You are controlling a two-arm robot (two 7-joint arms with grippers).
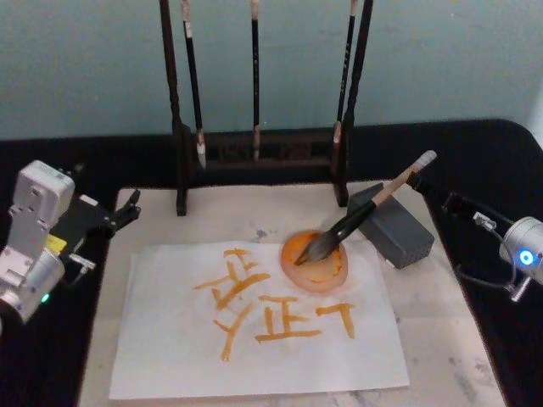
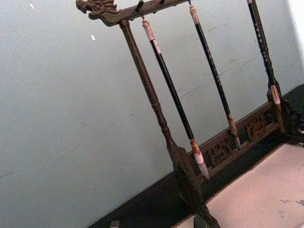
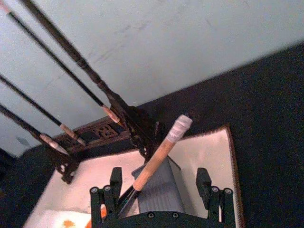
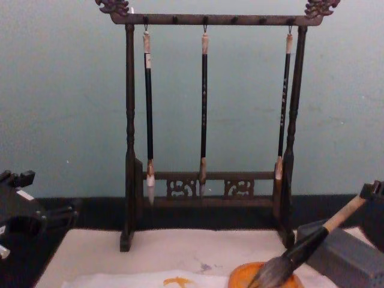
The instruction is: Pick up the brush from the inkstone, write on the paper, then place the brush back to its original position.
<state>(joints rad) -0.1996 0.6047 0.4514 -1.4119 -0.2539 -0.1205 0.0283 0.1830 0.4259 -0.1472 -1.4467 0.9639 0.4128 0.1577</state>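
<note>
Your paper [image 1: 280, 365] lies nearest on the worktop [image 1: 484, 161]. Beyond it rests the brush [image 1: 361, 216], tip in the orange dish [image 1: 327, 275], handle propped on the grey block [image 1: 403, 237]. Your right pincer [image 3: 159, 173] gapes wide and empty. The left pincer [image 1: 125, 210] is parked at the left, and it is open.

Black table [image 1: 475, 161], cream mat [image 1: 441, 288] on it, brush rack [image 1: 254, 159] at back

paper [image 1: 170, 356] — orange brushwork | 正-like character [image 1: 286, 320] mid-sheet | T-like mark [image 1: 344, 315] beside it | remaining strokes unreadable
</note>
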